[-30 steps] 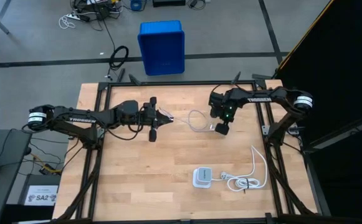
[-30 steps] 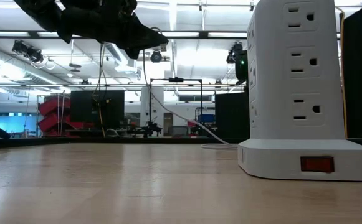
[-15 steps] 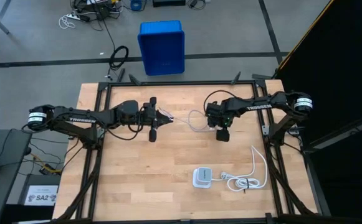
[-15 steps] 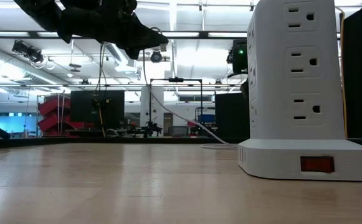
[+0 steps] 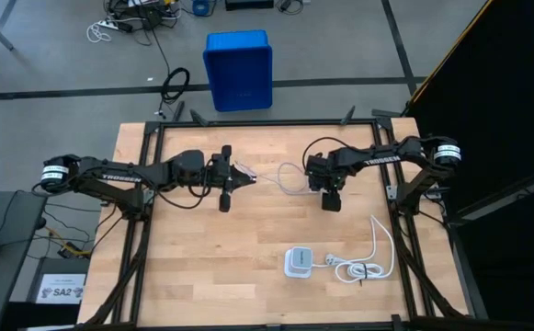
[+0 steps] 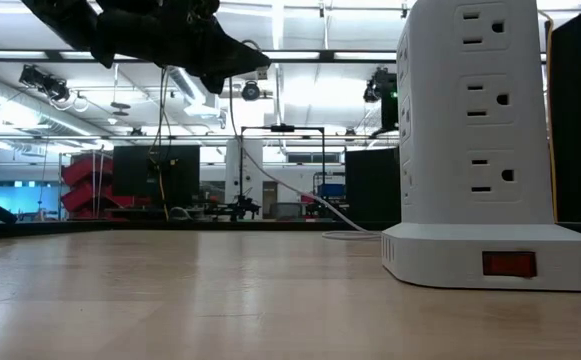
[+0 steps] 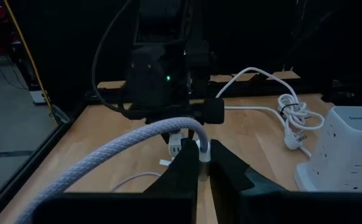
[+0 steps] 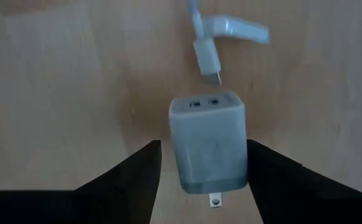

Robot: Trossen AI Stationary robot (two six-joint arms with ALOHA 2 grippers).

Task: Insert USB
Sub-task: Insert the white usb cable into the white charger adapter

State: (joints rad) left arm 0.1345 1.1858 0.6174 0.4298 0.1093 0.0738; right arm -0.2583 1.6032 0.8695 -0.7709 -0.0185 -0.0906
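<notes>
Nearest you, power strip [image 5: 297, 262] with bundled cord [image 5: 363, 267] | mid-table, your right gripper [image 5: 330, 195] hangs, fingers apart either side of small white cube [image 8: 208, 143], USB's free plug just beside it | your left gripper [image 5: 240, 176] is clamped on the USB [image 7: 131, 145]

the left hand [image 5: 239, 175] is seen above the middle of the wooden tabletop [image 5: 202, 257], with one end of the usb [image 5: 288, 180] at its tip. the thin white cable is looped across to the right hand [image 5: 331, 200], which is lowered close to the cable's other end. the left hand is closed, the right hand is partly open. nearer the front edge a white power strip [image 5: 296, 262] is placed, with its bundled white cord [image 5: 363, 268] just beside it. a blue bin [image 5: 239, 70] is seen on the floor beyond the tabletop.
</notes>
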